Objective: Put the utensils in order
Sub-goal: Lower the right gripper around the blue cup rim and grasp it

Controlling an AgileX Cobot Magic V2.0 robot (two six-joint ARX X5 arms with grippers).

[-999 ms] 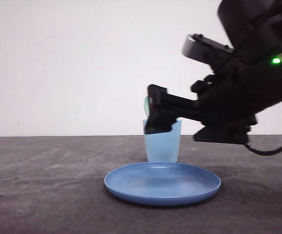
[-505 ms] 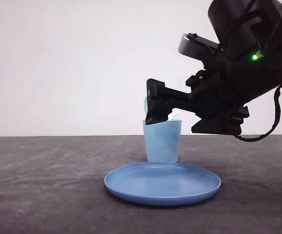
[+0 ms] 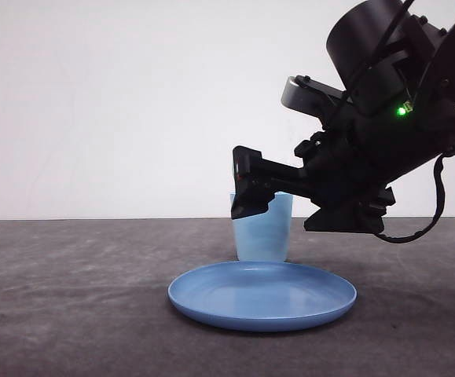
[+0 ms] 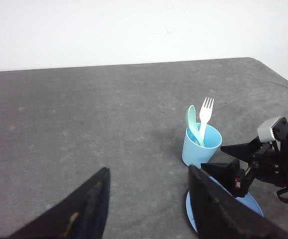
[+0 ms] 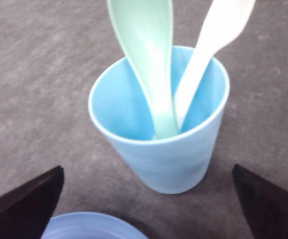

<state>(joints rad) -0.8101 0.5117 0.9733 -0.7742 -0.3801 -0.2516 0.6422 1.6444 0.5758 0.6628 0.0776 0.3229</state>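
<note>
The mint-green spoon [image 5: 148, 59] and white fork [image 5: 208, 47] stand in the blue cup [image 5: 166, 159], the right end effector [image 5: 148, 199] spread wide before it, the left end effector [image 4: 148, 201] likewise open

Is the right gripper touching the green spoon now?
Apart. The right wrist view shows the open right gripper clear of the spoon, which stands in the cup.

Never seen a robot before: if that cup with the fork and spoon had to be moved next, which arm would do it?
Probably the right. Its gripper hangs open right beside the light blue cup, while the left gripper sits well back from it.
</note>
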